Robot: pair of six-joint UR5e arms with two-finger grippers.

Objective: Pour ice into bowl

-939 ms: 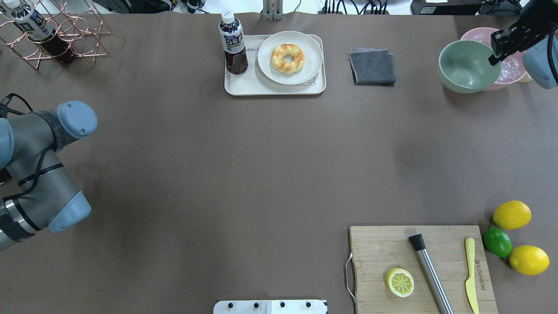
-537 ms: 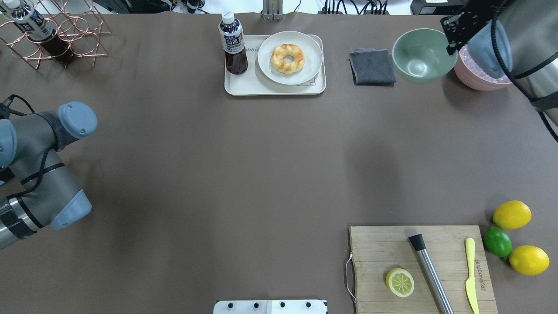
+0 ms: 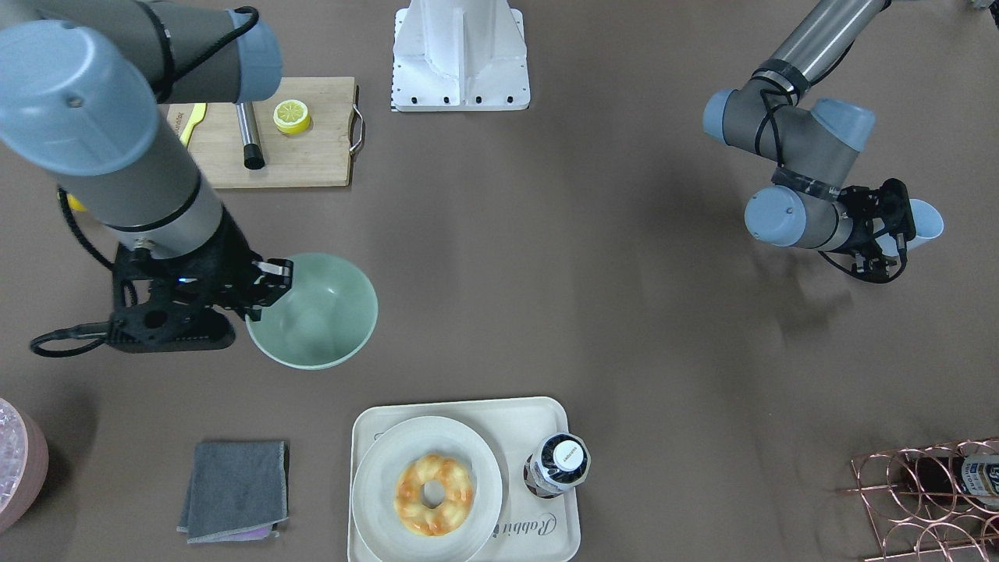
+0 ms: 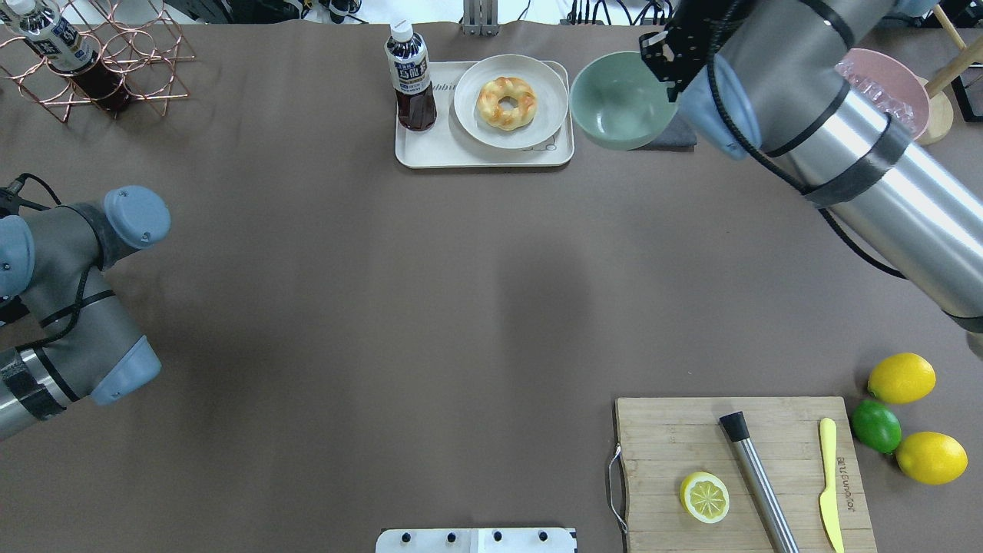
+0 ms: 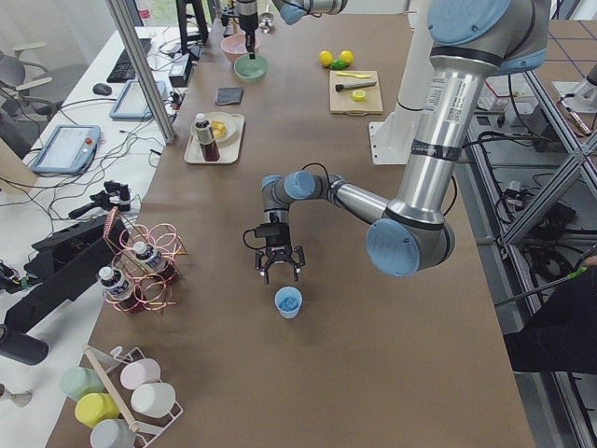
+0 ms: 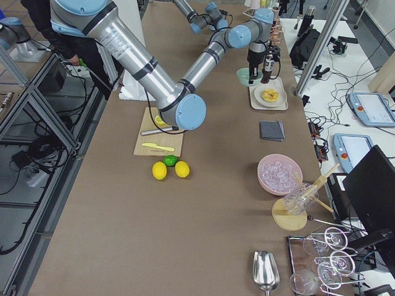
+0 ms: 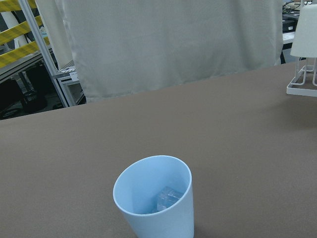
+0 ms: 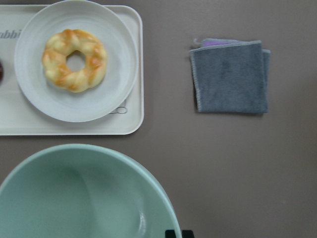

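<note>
My right gripper (image 4: 666, 67) is shut on the rim of the pale mint-green bowl (image 4: 620, 98) and holds it in the air near the far edge, between the tray and the grey cloth. The bowl is empty in the front view (image 3: 316, 312) and the right wrist view (image 8: 84, 198). The light blue cup (image 7: 153, 198) stands on the table with ice (image 7: 168, 198) in its bottom. My left gripper (image 3: 890, 234) is open just short of the cup (image 3: 925, 222), not touching it. More ice fills the pink container (image 4: 921, 96).
A tray (image 4: 430, 150) with a bottle (image 4: 409, 77) and a plated doughnut (image 4: 507, 101) lies left of the bowl. A grey cloth (image 3: 234, 488) lies near it. A cutting board (image 4: 668, 445) with lemon half, muddler and knife, whole citrus (image 4: 902, 378) and a wire rack (image 4: 115, 61) stand around.
My right arm has carried the bowl to the left, from beside the pink container to over bare table near the grey cloth and the tray. The left arm has barely shifted.
</note>
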